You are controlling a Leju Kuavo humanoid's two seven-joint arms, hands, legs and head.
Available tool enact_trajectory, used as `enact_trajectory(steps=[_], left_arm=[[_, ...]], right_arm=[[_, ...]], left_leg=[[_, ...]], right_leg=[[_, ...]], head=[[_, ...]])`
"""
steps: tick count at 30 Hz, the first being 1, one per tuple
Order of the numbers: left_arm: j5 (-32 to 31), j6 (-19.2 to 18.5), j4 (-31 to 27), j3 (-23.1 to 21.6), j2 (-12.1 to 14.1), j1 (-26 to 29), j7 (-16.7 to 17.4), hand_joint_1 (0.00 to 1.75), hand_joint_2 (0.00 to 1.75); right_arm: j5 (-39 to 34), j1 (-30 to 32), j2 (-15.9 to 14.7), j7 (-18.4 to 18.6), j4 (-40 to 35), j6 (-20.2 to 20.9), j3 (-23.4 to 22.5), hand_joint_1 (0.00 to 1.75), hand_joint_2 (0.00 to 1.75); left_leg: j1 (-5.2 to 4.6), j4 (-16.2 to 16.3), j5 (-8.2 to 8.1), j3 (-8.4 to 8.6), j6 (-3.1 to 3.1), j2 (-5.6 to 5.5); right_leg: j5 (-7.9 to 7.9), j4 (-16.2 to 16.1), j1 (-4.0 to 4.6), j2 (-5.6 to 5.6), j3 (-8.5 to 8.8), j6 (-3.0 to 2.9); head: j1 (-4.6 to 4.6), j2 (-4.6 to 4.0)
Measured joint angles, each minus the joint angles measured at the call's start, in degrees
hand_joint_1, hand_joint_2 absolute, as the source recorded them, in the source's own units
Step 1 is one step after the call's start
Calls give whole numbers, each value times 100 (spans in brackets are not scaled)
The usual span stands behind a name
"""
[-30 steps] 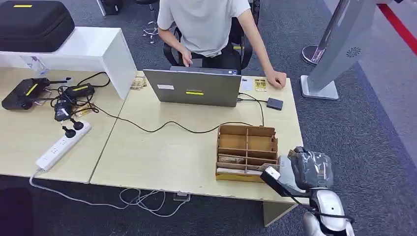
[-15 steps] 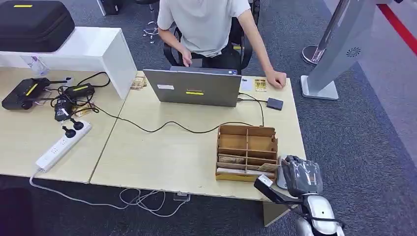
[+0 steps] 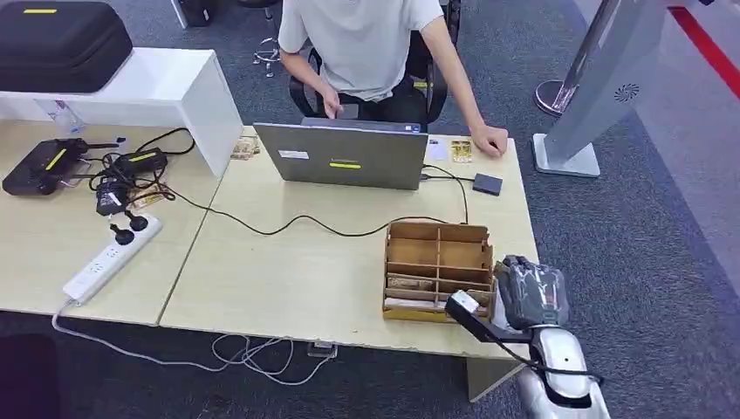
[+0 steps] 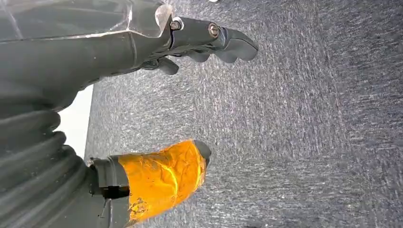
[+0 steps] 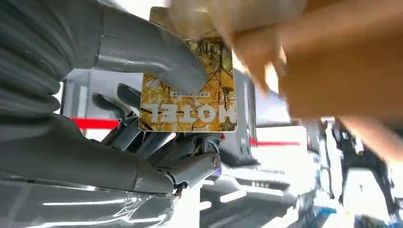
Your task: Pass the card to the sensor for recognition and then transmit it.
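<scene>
The card (image 5: 190, 90) was partly covered — the right robot hand (image 5: 142, 118) thumb lay across its upper left, and a blurred wooden organizer (image 5: 304, 61) hid its top edge. At one o'clock on the table (image 3: 288, 271), the person (image 3: 366, 44) was cut off by the frame.

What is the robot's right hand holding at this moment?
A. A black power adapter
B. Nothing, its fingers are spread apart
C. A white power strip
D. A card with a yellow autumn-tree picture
D: in the right wrist view the thumb of the right hand presses a card printed with yellow trees against the fingers, right beside the wooden organizer box.
</scene>
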Motion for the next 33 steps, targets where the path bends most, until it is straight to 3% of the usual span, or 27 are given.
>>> enact_trajectory(steps=[4, 12, 17, 24, 27, 33], left_arm=[[-158, -37, 0, 0, 22, -1, 4, 0, 175], [-240, -194, 0, -2, 52, -23, -57, 0, 175], [-149, -424, 0, -2, 52, -27, -188, 0, 175], [-354, -420, 0, -2, 70, -39, -313, 0, 175], [-409, -413, 0, -2, 77, -38, -372, 0, 175], [-409, -413, 0, -2, 77, -38, -374, 0, 175]], right_arm=[[11, -525, 26, 33, -387, 85, 116, 175, 175], [238, -2041, 186, 437, -700, 819, 581, 175, 175], [370, -3076, 407, 1006, -34, 946, 844, 175, 175], [516, -4182, 577, 1602, 1325, 1206, 837, 175, 175], [468, -4361, 608, 1766, 1703, 1202, 752, 175, 175], [464, -4364, 610, 1774, 1723, 1200, 744, 175, 175]], left_leg=[[1, 0, 4, -2, -5, 10], [3, 0, 16, -7, -10, 11], [6, 0, 24, -7, -11, 8], [5, 0, 25, -8, -12, 3], [5, 1, 25, -8, -12, 2], [5, 1, 25, -8, -12, 2]], right_leg=[[6, 3, 0, 8, -6, -6], [15, 7, 0, 9, -13, -13], [18, 9, 2, 7, -14, -16], [20, 9, 2, 4, -13, -15], [20, 9, 1, 4, -13, -15], [20, 9, 1, 4, -13, -15]], head=[[0, 0], [0, 0], [-2, 0], [0, 0], [0, 0], [0, 0]])
